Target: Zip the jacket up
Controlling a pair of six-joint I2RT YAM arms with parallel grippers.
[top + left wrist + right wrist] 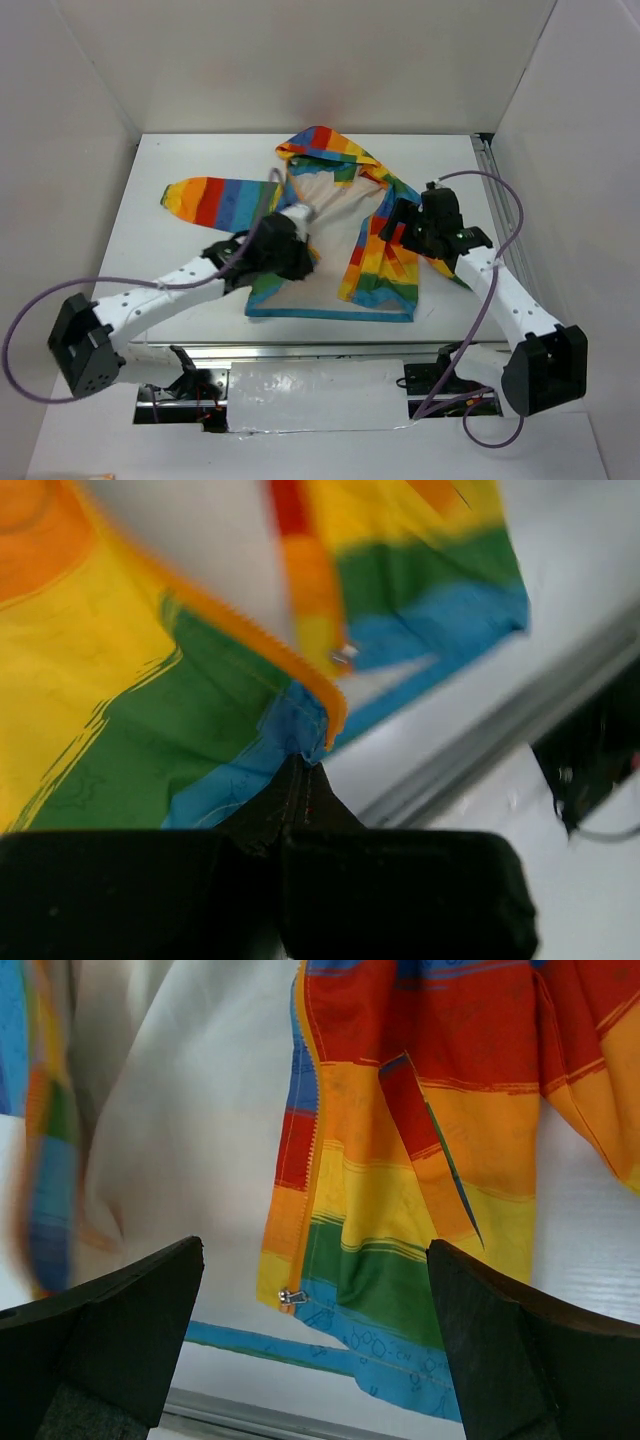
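The rainbow-striped jacket (385,272) lies open on the table with its white lining up, hood at the back and one sleeve stretched to the left. My left gripper (298,226) is shut on the blue hem corner (300,725) of the jacket's left front panel, just below the end of the orange zipper tape (250,635), and holds it lifted. My right gripper (398,228) is open and empty, hovering above the right front panel (400,1160). The silver zipper slider (291,1297) sits at the bottom of that panel's zipper edge; it also shows in the left wrist view (343,657).
White walls enclose the table on three sides. A metal rail (300,350) runs along the near table edge, with cables and electronics (180,385) below it. Another rail (490,180) runs along the right side. Purple cables loop from both arms.
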